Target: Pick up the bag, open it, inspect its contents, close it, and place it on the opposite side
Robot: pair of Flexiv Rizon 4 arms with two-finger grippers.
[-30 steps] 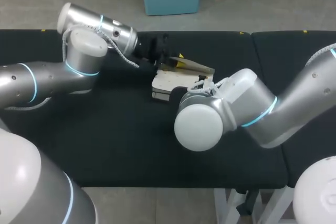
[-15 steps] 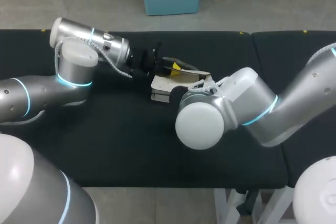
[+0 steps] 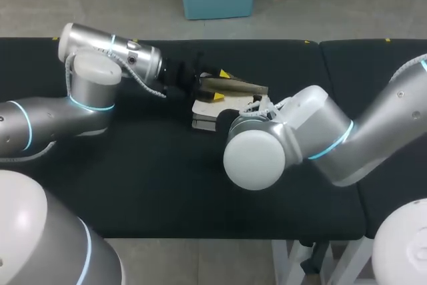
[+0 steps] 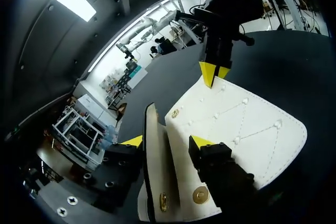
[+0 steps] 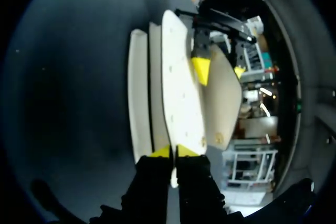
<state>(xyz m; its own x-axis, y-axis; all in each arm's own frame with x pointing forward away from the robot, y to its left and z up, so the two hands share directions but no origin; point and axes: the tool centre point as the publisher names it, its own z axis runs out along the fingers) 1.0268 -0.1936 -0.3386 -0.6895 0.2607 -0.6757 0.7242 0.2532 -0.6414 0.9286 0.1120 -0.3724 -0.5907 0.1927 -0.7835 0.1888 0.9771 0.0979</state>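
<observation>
Light comes in pretty flat from overhead, so shadows are soft. The white bag (image 3: 202,113) is bright, and the black table (image 3: 153,185) around it just swallows light, so the bag's own shadow barely reads. There's soft glare on the right arm (image 3: 257,158) shell just beside the bag, and a shinier streak on the left arm (image 3: 110,45). In the wrist views the bag glows while the table beside it goes murky.

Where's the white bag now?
In the head view the white bag sits mid-table, its raised flap in the left gripper, another edge in the right gripper.
</observation>
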